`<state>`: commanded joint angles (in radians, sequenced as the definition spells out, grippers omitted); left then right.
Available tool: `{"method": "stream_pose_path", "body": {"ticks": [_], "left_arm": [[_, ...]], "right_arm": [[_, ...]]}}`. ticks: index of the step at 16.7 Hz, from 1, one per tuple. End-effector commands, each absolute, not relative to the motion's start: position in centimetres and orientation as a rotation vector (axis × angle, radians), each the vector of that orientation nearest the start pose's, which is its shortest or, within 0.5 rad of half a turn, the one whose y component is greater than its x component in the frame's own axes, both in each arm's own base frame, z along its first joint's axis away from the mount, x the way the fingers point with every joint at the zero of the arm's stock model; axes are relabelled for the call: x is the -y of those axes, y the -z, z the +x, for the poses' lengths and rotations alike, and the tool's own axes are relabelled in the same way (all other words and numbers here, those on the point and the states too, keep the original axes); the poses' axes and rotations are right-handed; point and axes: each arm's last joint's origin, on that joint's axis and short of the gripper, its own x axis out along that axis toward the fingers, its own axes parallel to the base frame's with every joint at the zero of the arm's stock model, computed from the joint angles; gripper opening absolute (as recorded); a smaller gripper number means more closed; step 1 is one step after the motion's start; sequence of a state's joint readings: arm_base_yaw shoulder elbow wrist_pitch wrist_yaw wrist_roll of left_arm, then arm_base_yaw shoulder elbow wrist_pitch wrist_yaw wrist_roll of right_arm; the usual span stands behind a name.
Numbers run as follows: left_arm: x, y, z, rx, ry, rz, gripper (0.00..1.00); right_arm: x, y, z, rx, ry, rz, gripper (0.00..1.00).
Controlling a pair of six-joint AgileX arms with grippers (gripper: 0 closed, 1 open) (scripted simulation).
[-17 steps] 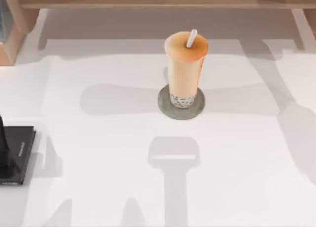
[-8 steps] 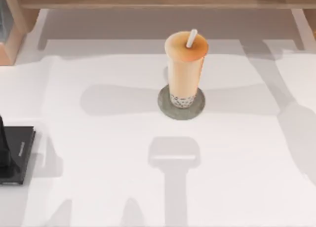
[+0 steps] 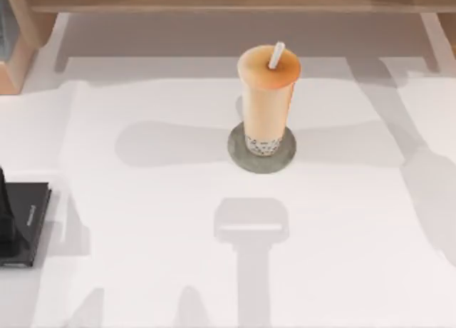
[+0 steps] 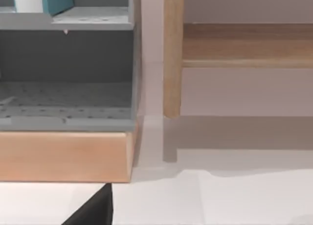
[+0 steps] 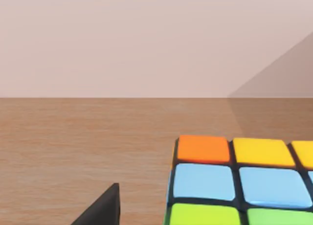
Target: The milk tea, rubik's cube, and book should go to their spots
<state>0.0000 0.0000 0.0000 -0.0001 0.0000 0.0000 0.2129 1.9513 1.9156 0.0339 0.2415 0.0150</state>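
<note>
The milk tea is standing on its grey coaster at desk centre, the rubik's cube is resting on a wooden shelf and the book is sitting in the grey rack, so little appears left; each tool's state cannot be told.

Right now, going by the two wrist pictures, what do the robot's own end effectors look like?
What shows of the left end effector is a plain matte black wedge tapering to a point. The right end effector looks the same: black and wedge-shaped. No cables or markings are visible on either.
</note>
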Motion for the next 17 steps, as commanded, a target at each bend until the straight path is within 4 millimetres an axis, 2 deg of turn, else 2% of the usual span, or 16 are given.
{"method": "stream_pose_path", "body": {"ticks": [6, 17], "left_arm": [[0.1, -16.2, 10.3, 0.004, 0.000, 0.000, 1.00], [0.1, -16.0, 7.7, -0.002, 0.000, 0.000, 1.00]], "right_arm": [[-9.9, -39.6, 45.8, 0.002, 0.007, 0.000, 1.00], [-9.9, -39.6, 45.8, 0.002, 0.007, 0.000, 1.00]]}}
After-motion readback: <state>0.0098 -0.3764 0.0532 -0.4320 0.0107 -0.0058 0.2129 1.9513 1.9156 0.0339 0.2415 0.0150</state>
